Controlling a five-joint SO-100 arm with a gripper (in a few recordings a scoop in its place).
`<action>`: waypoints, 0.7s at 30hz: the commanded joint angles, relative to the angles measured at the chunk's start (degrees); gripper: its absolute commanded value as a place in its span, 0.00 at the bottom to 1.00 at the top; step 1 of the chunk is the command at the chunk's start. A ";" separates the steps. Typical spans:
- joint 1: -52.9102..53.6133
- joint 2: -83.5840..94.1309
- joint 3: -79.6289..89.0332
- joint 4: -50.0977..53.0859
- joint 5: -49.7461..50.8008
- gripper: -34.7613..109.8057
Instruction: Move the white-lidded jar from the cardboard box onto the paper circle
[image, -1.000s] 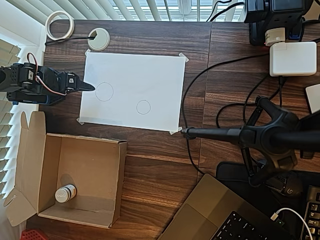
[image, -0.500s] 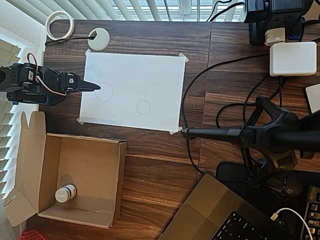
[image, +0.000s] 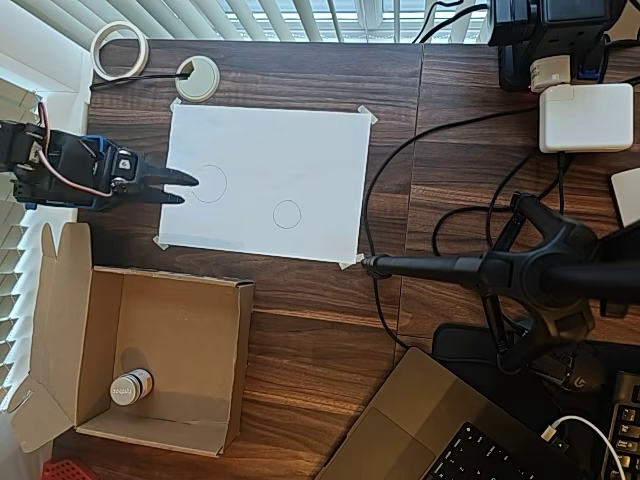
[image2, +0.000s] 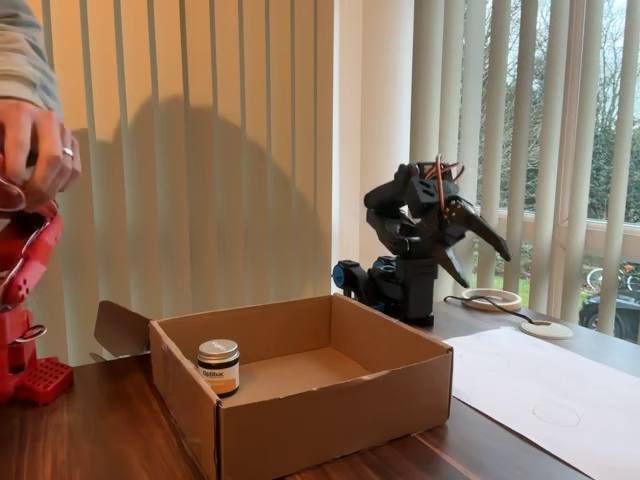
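The white-lidded jar (image: 131, 386) (image2: 218, 366) stands upright in a corner of the cardboard box (image: 190, 340) (image2: 330, 400), at the lower left in the overhead view. The paper circle (image: 287, 214) is the smaller pencil outline on the taped white sheet (image: 290, 150). My gripper (image: 188, 189) (image2: 485, 270) is open and holds nothing. It hangs above the sheet's left edge, next to the larger drawn circle (image: 209, 184). It is well away from the jar and raised behind the box in the fixed view.
A cream tape ring (image: 120, 48) and a white disc with a dark hole (image: 197, 78) lie at the back left. A camera stand (image: 520, 275), cables (image: 390, 170), a white power adapter (image: 585, 116) and a laptop (image: 430, 430) crowd the right side.
The gripper was shut, with its tip over the sheet's left edge, and its jaws have now spread open. The arm has risen.
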 joint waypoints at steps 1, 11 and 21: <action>9.14 -9.32 -11.87 -2.29 -11.60 0.47; 30.15 -34.54 -27.69 -16.87 -30.76 0.51; 44.56 -67.15 -52.12 -17.93 -48.96 0.51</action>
